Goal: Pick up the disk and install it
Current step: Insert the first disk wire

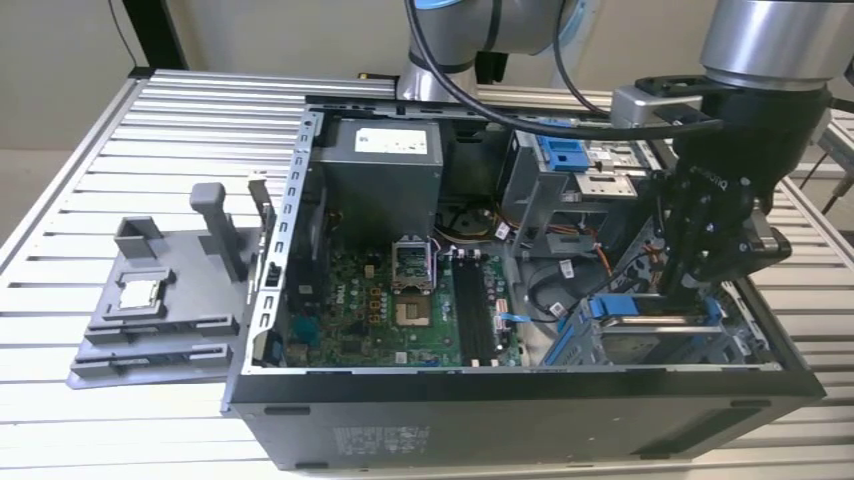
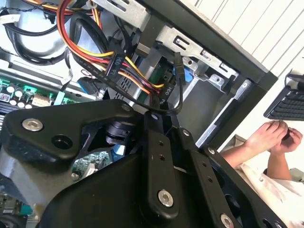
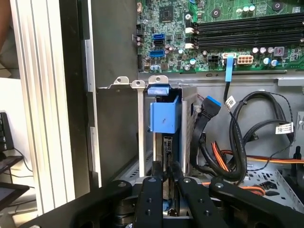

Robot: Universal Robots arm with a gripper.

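Reaching down into an open computer case (image 1: 507,410) laid on its side on a slatted metal table (image 1: 80,150), with the gripper (image 1: 685,288) sunk into the drive cage (image 1: 694,345) at the exterior view's right end of the case. Closed there on the disk (image 1: 650,308), one black finger (image 3: 152,194) on each face in the first wrist view. Holds the disk on edge inside the cage, blue rail at the top, sheet-metal cage walls close on both sides.

Elsewhere in the case: green motherboard (image 1: 400,300) flat across the floor, grey power supply (image 1: 380,160) at the far wall, a bright-blue latch piece (image 1: 563,152) on the bay beside it. Crowded just beside the cage by looping black cables (image 3: 237,137), and by a bundle of red, yellow and orange wires (image 2: 95,47) draped ahead of the fingers in the second wrist view.

Outside the case, on the exterior view's left: a grey fixture tray (image 1: 174,330) just beside the case wall, with a small square processor chip (image 1: 140,292) seated in one of its recesses. Beyond the case's edge in the second wrist view: a person's hands (image 2: 275,135) held together near a dark keyboard (image 2: 287,102), well apart from the arm.
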